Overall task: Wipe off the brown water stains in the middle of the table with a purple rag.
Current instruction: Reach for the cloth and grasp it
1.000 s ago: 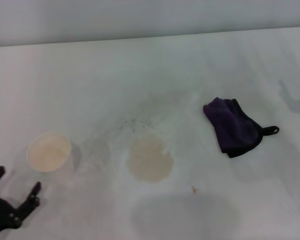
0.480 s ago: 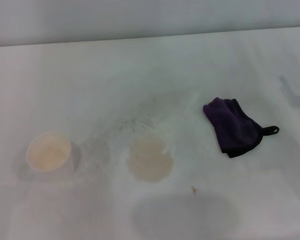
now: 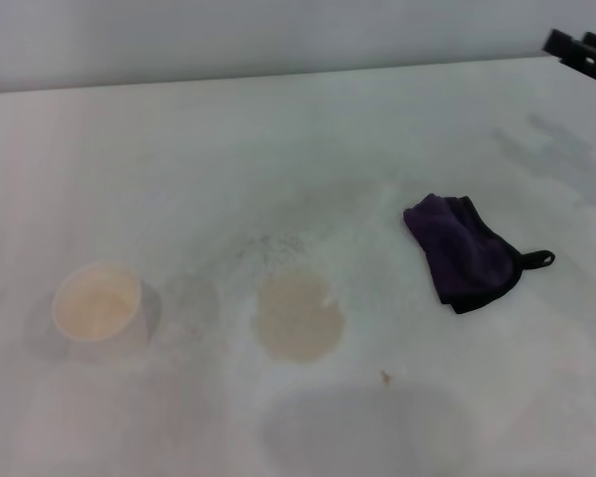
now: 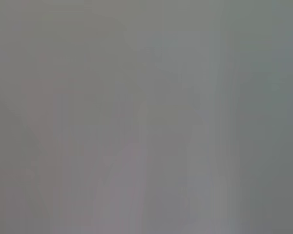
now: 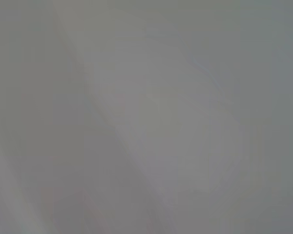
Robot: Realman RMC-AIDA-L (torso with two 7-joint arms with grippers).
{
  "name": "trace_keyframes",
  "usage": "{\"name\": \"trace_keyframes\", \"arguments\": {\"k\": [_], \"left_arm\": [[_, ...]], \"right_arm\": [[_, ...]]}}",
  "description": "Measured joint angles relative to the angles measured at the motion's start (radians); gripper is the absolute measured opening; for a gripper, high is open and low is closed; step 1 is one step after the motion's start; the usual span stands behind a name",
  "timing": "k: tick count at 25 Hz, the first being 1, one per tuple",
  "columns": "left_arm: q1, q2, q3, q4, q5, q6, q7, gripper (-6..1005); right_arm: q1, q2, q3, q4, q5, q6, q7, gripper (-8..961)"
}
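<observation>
The purple rag (image 3: 465,251) lies crumpled on the white table (image 3: 278,149), right of centre, its black loop pointing right. The brown water stain (image 3: 297,317) is a pale tan roundish blotch near the middle, left of the rag and apart from it. My right gripper (image 3: 583,52) shows only as black parts at the far upper right edge of the head view, well beyond the rag and above the table. My left gripper is out of view. Both wrist views show only plain grey.
A white paper cup (image 3: 97,303) with tan liquid stands at the left, left of the stain. A tiny brown speck (image 3: 384,376) lies in front of the stain. Grey shadow patches fall on the near table.
The left gripper, at the lower left corner a second ago, has left the view. The right gripper has come into view at the upper right edge. Rag, stain and cup have not moved.
</observation>
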Motion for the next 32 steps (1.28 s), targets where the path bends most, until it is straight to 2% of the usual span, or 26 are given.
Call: {"name": "trace_keyframes", "arguments": {"k": [4, 7, 8, 13, 15, 18, 23, 28, 32], "left_arm": [[-0.016, 0.001, 0.000, 0.002, -0.004, 0.003, 0.000, 894], [-0.027, 0.002, 0.000, 0.002, -0.011, 0.008, 0.001, 894], [-0.030, 0.002, 0.000, 0.002, -0.011, 0.010, 0.003, 894], [-0.038, 0.002, 0.000, 0.012, -0.012, 0.033, 0.005, 894], [-0.043, 0.002, 0.000, 0.014, -0.012, 0.047, 0.005, 894], [-0.045, 0.001, 0.000, 0.014, -0.012, 0.062, 0.006, 894], [-0.054, 0.001, -0.001, 0.014, -0.012, 0.064, 0.007, 894], [-0.061, 0.002, -0.002, 0.014, -0.012, 0.065, 0.015, 895], [-0.069, 0.003, -0.002, 0.014, -0.012, 0.065, 0.032, 895]], "right_arm": [[0.035, -0.020, -0.009, -0.229, -0.323, 0.020, 0.363, 811], [0.091, -0.019, -0.031, -0.409, -0.627, 0.089, 0.617, 810], [0.109, -0.012, -0.034, -0.457, -0.714, 0.124, 0.671, 810], [0.190, 0.065, -0.080, -0.734, -1.131, 0.280, 0.872, 809], [0.202, 0.067, -0.178, -0.791, -1.222, 0.311, 0.945, 809], [0.215, 0.063, -0.313, -0.816, -1.262, 0.339, 1.029, 808], [0.226, 0.068, -0.446, -0.772, -1.279, 0.329, 1.072, 807], [0.234, 0.069, -0.539, -0.678, -1.278, 0.247, 1.096, 806], [0.256, 0.070, -0.558, -0.573, -1.274, 0.196, 1.101, 805]]}}
